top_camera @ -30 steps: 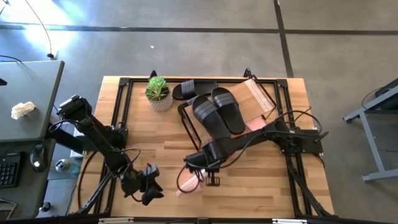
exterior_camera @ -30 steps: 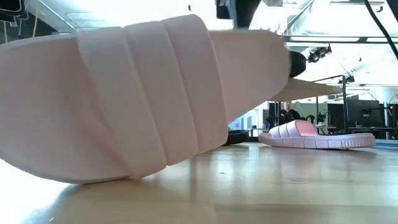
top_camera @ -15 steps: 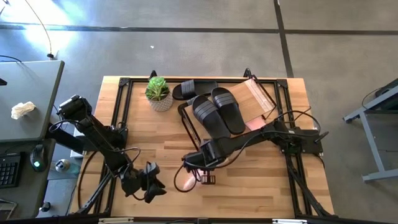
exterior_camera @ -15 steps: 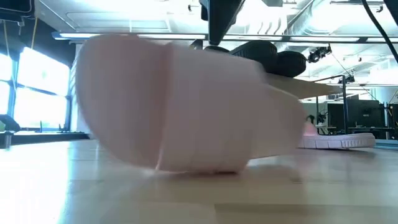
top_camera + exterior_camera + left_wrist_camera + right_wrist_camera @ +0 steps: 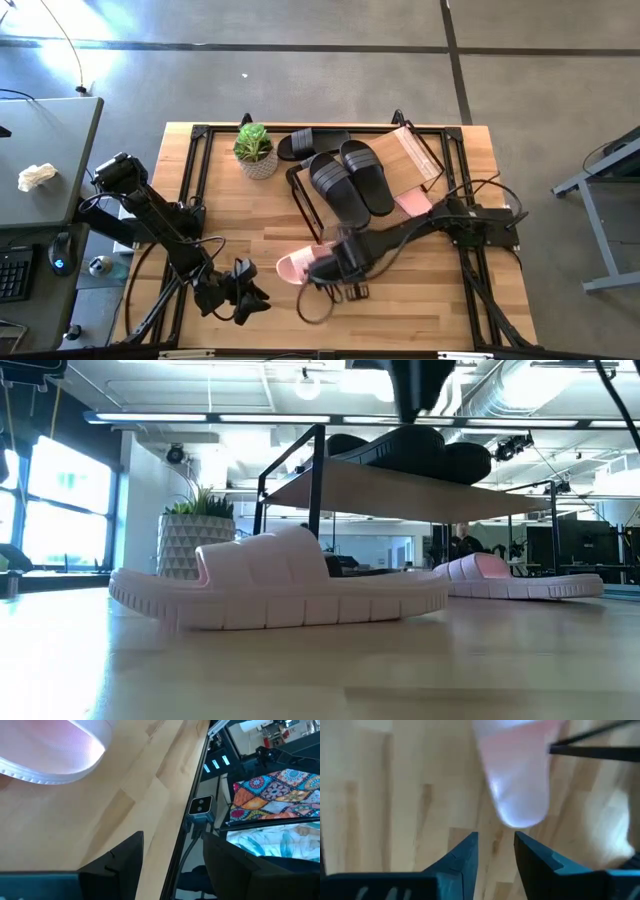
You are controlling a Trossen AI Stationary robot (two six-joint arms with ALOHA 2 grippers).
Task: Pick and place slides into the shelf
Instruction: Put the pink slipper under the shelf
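Now right claw [image 5: 494, 851] slightly parted, empty, just above pink slide [image 5: 300, 266] on table [image 5: 420, 300].

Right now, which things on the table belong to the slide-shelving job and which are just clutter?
Job: pale pink slide lying flat by the right gripper; second pink slide; black ribbed slides; black-framed wood-board shelf.
Clutter: potted green plant; idle left gripper.

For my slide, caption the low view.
Pale pink slide lying flat on the table, black slides on the shelf behind.
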